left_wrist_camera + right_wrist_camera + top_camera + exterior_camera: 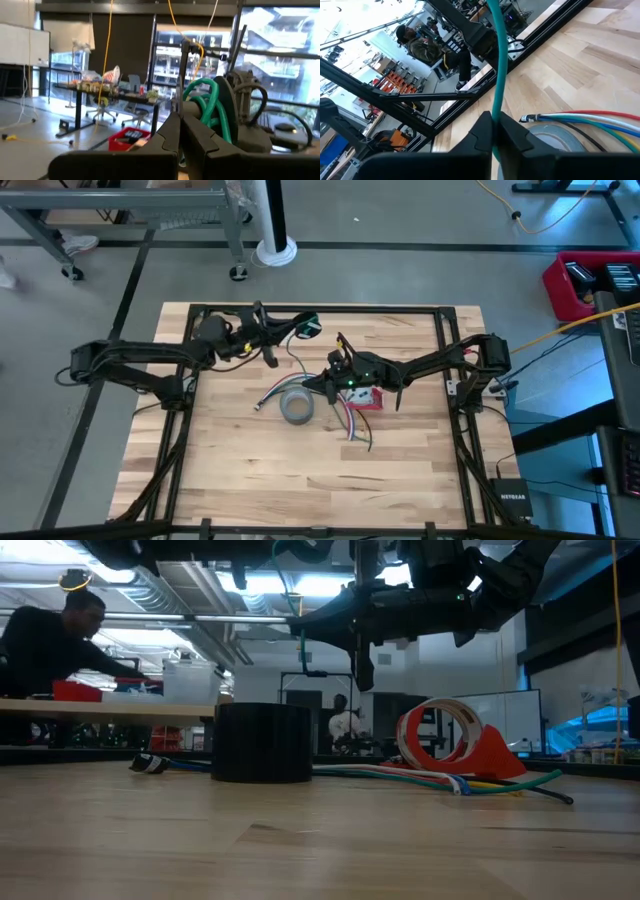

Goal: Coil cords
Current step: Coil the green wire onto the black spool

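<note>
The green cord [499, 65] hangs in the air above the bench [300, 470], strung between the two arms. One end is looped in a small coil [205, 107] at the left gripper [275, 352], which is clenched tight, its two dark fingers [172, 135] pressed together right beside the loops. From there the cord runs down toward the middle of the bench, where the right gripper [494, 131] has it pinched between its closed fingertips; in the right wrist view the green line passes straight up out of that grip.

Just below the right gripper sits the grey tape roll [297, 407], flat on the wood. Beside it lies a bundle of other cords [440, 780], red, white, green, blue and dark, spread across the bench with their ends near the roll. A red tape dispenser [455, 740] stands just behind them, close to the right arm.

The left arm [140, 360] reaches in from the far left corner of the bench, the right arm [440, 360] from the right side.

Beyond the bench, a person in dark clothing [45, 640] leans over a long table in the room, and another figure [345, 725] shows farther back.
</note>
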